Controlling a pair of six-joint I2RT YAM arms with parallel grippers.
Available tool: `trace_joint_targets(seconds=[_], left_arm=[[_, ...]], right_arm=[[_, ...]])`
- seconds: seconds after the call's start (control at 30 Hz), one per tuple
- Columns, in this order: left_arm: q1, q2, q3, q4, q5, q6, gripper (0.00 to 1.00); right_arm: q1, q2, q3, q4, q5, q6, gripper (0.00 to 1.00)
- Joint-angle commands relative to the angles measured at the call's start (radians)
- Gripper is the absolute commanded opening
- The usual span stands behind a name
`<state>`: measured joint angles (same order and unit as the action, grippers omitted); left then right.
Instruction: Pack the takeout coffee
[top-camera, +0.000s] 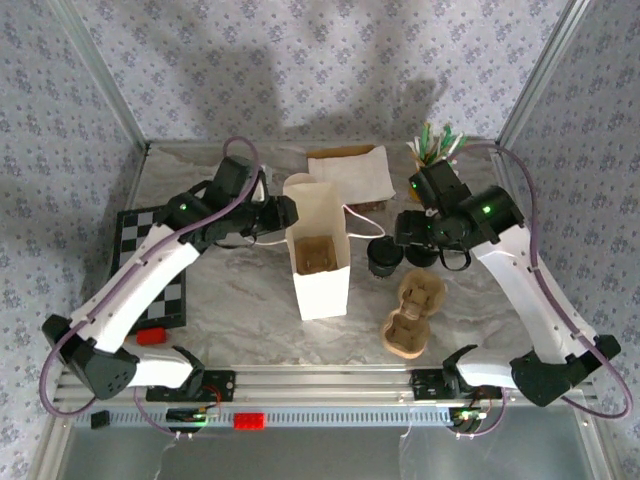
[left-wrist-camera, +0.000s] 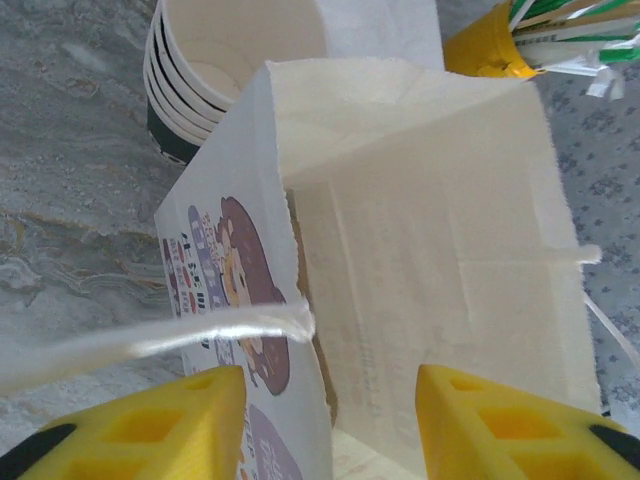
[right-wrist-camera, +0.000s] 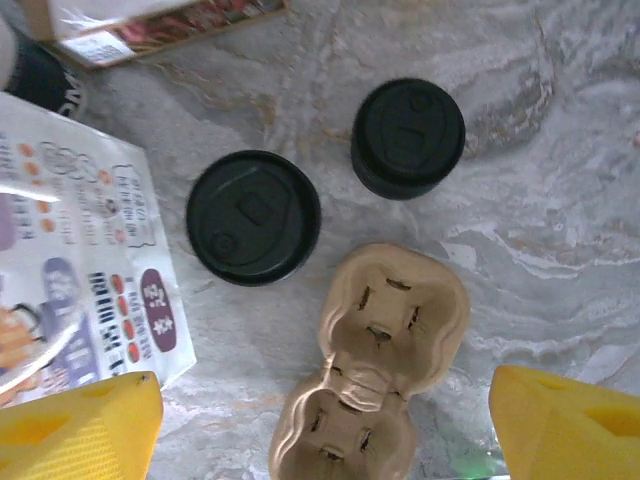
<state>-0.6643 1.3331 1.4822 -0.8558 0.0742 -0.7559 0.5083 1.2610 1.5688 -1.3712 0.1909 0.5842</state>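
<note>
The takeout coffee is two dark cups with black lids, standing right of the white paper bag. The bag stands open in the middle of the table with a brown cardboard carrier inside. My left gripper is open at the bag's left top edge, with the bag wall between its yellow fingers but not pinched. My right gripper hangs open above a second cardboard carrier.
The two cups with black round lids sit right of the bag. A yellow cup of green-white sticks stands at the back right. A chessboard and a red block lie left. Flat paper bags lie behind.
</note>
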Motion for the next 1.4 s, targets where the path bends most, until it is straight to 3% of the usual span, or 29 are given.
trace_joint_targets(seconds=[0.0, 0.1, 0.37, 0.5, 0.87, 1.07, 1.37], left_arm=[[-0.015, 0.04, 0.044, -0.059, -0.044, 0.046, 0.5], [-0.016, 0.056, 0.05, -0.075, -0.084, 0.06, 0.49], [-0.013, 0.049, 0.057, -0.114, -0.181, 0.066, 0.25], [-0.009, 0.038, 0.057, -0.118, -0.193, 0.061, 0.16], [0.038, -0.007, 0.042, -0.137, -0.244, 0.008, 0.07], [0.047, -0.022, 0.013, -0.105, -0.239, -0.009, 0.07], [0.064, -0.014, 0.011, -0.1, -0.215, 0.006, 0.19]], right_arm=[[-0.046, -0.022, -0.075, 0.072, -0.079, -0.04, 0.87], [-0.051, -0.012, -0.127, 0.104, -0.075, -0.041, 0.87], [-0.039, 0.036, -0.141, 0.125, -0.052, -0.03, 0.93], [-0.038, 0.068, -0.158, 0.165, -0.1, -0.009, 0.97], [-0.004, 0.25, -0.133, 0.23, -0.125, -0.047, 0.98], [0.008, 0.307, -0.136, 0.235, -0.076, 0.149, 1.0], [0.051, 0.377, -0.127, 0.286, -0.068, 0.387, 0.98]])
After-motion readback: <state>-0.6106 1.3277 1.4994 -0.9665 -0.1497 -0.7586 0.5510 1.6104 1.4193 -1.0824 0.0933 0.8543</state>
